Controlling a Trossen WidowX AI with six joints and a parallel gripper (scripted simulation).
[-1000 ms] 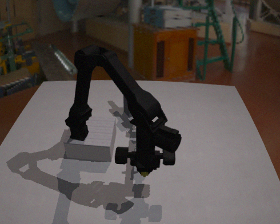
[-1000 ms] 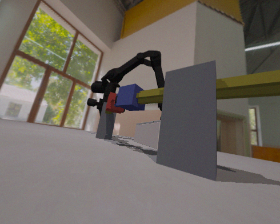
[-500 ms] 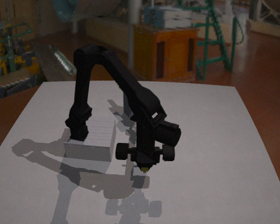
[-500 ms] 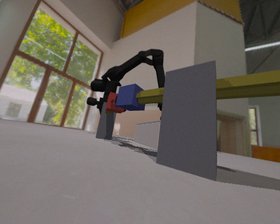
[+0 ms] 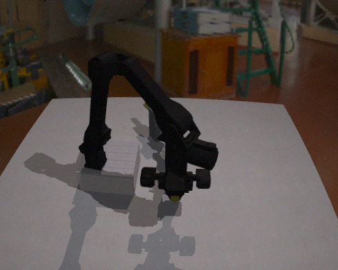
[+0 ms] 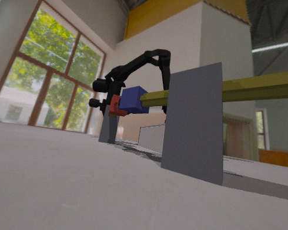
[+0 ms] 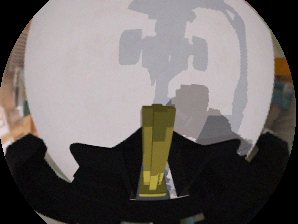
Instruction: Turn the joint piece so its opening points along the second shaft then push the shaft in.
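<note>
My gripper (image 5: 175,195) (image 7: 153,128) is shut on a yellow shaft (image 5: 175,198) (image 7: 159,135), whose free end sticks out past the fingers. Grey shows under the shaft at the bottom of the wrist view. In the exterior view a far grey block (image 6: 113,130) stands below the gripper. A red bracket-shaped piece (image 6: 116,104) adjoins a blue box (image 6: 129,100) there, close by the gripper. A long yellow shaft (image 6: 261,85) runs through the near grey block (image 6: 193,126) and reaches the blue box's side. The exact fit inside the joint is hidden.
The arm stands on a white box (image 5: 107,182) (image 6: 151,136), left of the gripper in the top view. The other grey block (image 5: 154,124) stands behind the arm, with a bit of yellow shaft (image 5: 146,105) at its top. Shadows cross the white table (image 5: 265,206).
</note>
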